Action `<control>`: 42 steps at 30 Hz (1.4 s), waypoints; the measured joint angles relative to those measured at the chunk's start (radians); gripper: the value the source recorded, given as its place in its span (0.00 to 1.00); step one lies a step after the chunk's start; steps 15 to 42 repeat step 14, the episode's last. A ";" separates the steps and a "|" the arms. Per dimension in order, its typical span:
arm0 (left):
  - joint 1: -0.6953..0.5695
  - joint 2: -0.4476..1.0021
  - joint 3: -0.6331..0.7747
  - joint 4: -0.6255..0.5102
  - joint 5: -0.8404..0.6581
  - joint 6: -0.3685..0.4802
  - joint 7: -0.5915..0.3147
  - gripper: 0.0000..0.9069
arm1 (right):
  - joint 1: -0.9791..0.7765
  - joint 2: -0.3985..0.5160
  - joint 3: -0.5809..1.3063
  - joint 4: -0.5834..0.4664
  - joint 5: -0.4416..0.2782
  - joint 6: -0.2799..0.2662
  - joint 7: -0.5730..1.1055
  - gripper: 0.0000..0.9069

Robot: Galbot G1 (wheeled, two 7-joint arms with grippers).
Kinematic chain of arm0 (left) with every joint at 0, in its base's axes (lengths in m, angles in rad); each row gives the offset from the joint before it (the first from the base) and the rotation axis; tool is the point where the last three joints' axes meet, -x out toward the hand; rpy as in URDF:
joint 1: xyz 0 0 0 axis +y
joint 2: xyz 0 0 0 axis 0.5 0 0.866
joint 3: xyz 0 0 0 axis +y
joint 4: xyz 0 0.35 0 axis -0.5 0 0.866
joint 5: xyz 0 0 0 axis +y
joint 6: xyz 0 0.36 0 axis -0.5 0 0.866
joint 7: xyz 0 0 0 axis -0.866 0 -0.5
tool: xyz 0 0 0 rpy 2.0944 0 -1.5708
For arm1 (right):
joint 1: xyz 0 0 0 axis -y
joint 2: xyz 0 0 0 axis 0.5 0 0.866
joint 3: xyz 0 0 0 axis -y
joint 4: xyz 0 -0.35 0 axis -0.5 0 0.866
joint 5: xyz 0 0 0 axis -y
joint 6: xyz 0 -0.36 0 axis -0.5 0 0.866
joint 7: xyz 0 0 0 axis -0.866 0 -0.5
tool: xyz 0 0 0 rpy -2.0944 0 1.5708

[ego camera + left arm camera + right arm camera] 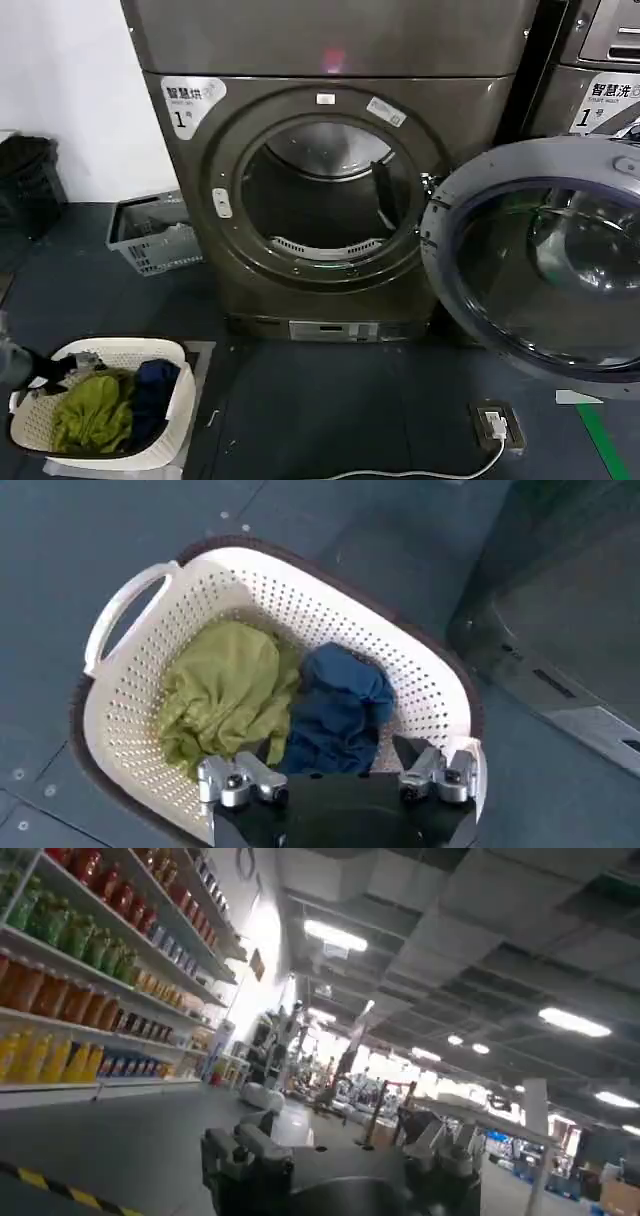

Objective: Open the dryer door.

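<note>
From the head view we see the large bronze-grey front-loading dryer with its round drum mouth uncovered and the metal drum visible inside. Its round grey-rimmed glass door is swung wide on the hinge at the robot's right and stands well clear of the opening. We judge the task essentially done: the door is open, and nothing more looks needed beyond pulling the arms clear. A white perforated plastic laundry basket sits on the dark floor near the robot's left.

From the left wrist view we look down on our left tool, its fingers spread apart and empty, hovering over the basket, which holds an olive-green garment beside a dark blue one.

From the right wrist view our right tool points up toward the ceiling lights, away from the dryer, fingers apart and holding nothing.
</note>
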 joint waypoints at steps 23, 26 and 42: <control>-0.004 0.000 0.000 0.000 0.001 0.000 0.000 1.00 | 0.005 0.000 -0.003 -0.003 -0.004 0.002 -0.006 1.00; -0.004 0.000 0.000 0.000 0.001 0.000 0.000 1.00 | 0.005 0.000 -0.003 -0.003 -0.004 0.002 -0.006 1.00; -0.004 0.000 0.000 0.000 0.001 0.000 0.000 1.00 | 0.005 0.000 -0.003 -0.003 -0.004 0.002 -0.006 1.00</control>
